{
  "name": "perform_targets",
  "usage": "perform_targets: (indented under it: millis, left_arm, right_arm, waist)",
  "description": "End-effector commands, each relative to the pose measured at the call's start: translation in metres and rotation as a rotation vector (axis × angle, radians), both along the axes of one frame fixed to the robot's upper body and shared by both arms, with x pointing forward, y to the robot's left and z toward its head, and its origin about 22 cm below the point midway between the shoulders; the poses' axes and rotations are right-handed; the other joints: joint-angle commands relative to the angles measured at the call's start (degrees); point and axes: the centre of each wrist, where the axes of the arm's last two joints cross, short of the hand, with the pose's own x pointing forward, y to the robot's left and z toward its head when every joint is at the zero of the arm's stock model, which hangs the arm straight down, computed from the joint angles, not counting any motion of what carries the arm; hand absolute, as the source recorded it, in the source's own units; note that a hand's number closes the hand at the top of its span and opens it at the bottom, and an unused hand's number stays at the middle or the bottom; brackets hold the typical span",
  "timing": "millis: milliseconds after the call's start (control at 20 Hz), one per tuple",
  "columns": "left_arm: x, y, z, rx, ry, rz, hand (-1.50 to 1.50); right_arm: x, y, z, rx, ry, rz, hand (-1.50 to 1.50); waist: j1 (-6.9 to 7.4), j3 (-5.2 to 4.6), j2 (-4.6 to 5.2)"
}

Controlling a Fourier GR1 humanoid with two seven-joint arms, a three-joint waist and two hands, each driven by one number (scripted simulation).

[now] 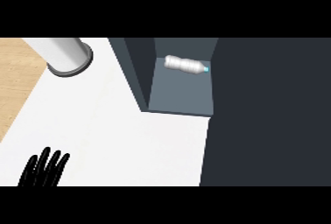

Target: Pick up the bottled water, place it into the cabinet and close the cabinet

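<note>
White worktop (129, 131) beside a dark cabinet (271, 109). The bottled water (185, 64) lay on its side inside the open compartment. Left hand (45, 168) rested at the lower edge, fingers straight; right hand unseen. Placement appeared done; closing the cabinet remained.

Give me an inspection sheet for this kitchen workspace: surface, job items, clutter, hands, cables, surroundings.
Surface: white counter, wood floor strip at left.
Job's things: bottled water lies on its side inside the dark cabinet; the compartment shows open, a dark panel at its right.
Clutter: grey-white cylinder at the counter's upper left.
Hands: left robot hand open, resting at the lower left, fingers up; right robot hand not in view.
Cables: nothing seen.
Surroundings: nothing seen.
</note>
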Motion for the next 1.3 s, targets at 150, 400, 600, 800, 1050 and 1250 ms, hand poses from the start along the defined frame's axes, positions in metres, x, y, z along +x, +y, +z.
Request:
perform_targets:
  millis: [150,400,600,800,1050,1250]
  left_arm:
    - [-0.014,0.031,0.002,0.005,-0.007,-0.033,-1.50]
    - [-0.009,0.042,0.014,0.024,-0.023,-0.062,-1.50]
    - [-0.010,0.051,0.012,0.013,-0.014,-0.063,-1.50]
    - [-0.011,0.059,0.017,0.037,-0.018,-0.074,-1.50]
    - [-0.007,0.063,0.024,0.038,-0.043,-0.095,-1.50]
    - [0.001,0.062,0.031,0.034,-0.061,-0.092,-1.50]
  right_arm:
    - [0.014,0.013,0.032,-0.147,-0.158,0.148,1.50]
    - [0.031,0.018,0.027,-0.219,-0.186,0.205,1.50]
    - [0.041,0.023,0.022,-0.261,-0.180,0.231,1.50]
    - [0.047,0.032,0.015,-0.196,-0.138,0.201,1.50]
    - [0.059,0.033,0.013,-0.170,-0.123,0.136,1.50]
    - [0.063,0.035,0.012,-0.142,-0.088,0.123,1.50]
  waist:
    - [2.66,-0.17,0.71]
    - [4.36,-0.36,1.13]
    - [4.65,-0.52,1.33]
    - [5.75,-0.56,1.46]
    - [6.73,-0.55,2.02]
    - [6.11,-0.48,2.58]
